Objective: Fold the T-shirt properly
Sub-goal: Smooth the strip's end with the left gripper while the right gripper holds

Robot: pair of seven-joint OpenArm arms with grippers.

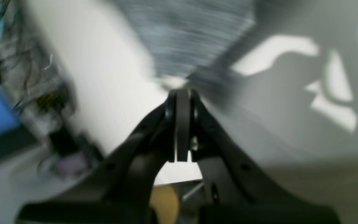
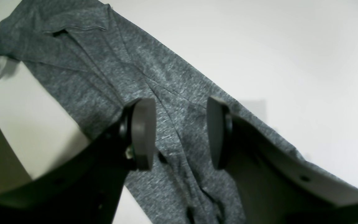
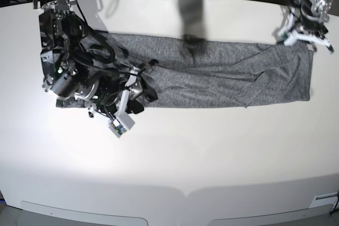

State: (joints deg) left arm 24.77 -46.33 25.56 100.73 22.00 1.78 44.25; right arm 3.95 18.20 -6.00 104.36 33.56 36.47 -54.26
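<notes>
Grey knit T-shirt (image 3: 185, 72), white table (image 3: 175, 152), open right claw (image 2: 180, 133) above

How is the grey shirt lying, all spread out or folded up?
Partly folded: the grey shirt makes a long strip across the table, with layers overlapping and creases running along it.

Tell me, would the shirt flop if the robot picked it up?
Probably floppy: the shirt lies in soft creases and bends over itself. It likely won't roll, since it's spread flat. Lifted by one edge, its folds might slip open.
</notes>
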